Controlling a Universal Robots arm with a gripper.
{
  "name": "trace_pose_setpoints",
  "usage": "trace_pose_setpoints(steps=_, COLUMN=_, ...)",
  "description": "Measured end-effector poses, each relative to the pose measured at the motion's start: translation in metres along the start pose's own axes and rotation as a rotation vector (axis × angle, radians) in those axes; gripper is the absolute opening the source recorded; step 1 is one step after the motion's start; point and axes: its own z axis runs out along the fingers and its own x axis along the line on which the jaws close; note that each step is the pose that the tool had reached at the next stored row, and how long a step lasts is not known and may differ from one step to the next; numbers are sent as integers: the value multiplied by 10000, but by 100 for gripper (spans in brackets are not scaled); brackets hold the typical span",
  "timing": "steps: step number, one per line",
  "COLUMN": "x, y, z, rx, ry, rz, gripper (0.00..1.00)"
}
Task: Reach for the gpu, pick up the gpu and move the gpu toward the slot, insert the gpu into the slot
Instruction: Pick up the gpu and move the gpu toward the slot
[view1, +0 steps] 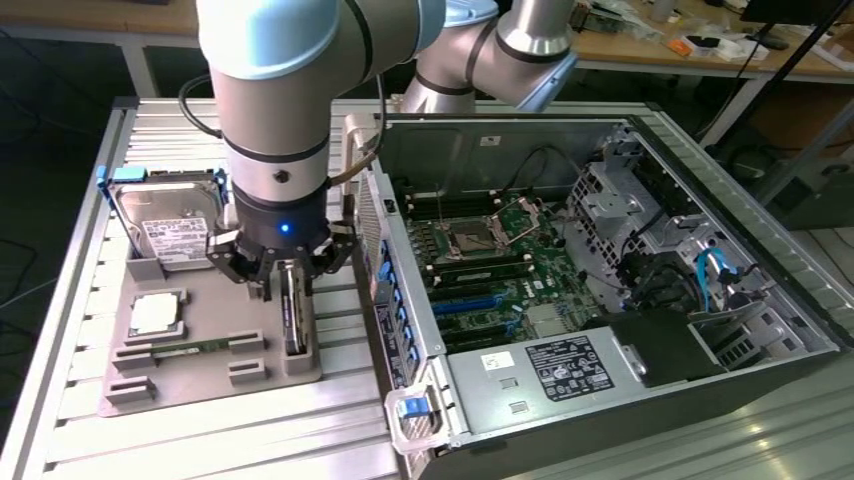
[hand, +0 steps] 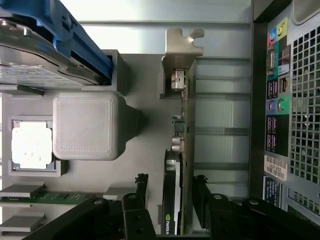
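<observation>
Open robot gripper (hand: 171, 179) straddling the gpu (view1: 296, 322).
The card stands on edge in a grey tray (view1: 200, 385) beside the computer case (view1: 534, 130), leaving both faces free for the spread fingers (hand: 141, 186), not yet closed on it.

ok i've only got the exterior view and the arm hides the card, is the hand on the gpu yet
observer: not gripping. wrist view shows the hand open, fingers either side of the gpu with a gap on both sides
operator: is it lifted out
observer: no, it stands on edge on the grey tray, silver bracket at the end away from the hand
operator: what's beside it
observer: the case's rear ports, apart from the card
</observation>
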Motion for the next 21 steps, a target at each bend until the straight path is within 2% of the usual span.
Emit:
trace_pose_setpoints(steps=12, x=0, y=0, z=1, rx=1, ry=1, rz=3, gripper=47)
trace_pose_setpoints(steps=15, x=0, y=0, z=1, rx=0, ry=0, rz=3, gripper=28)
trace_pose_setpoints(steps=21, x=0, y=0, z=1, rx=1, ry=1, rz=3, gripper=27)
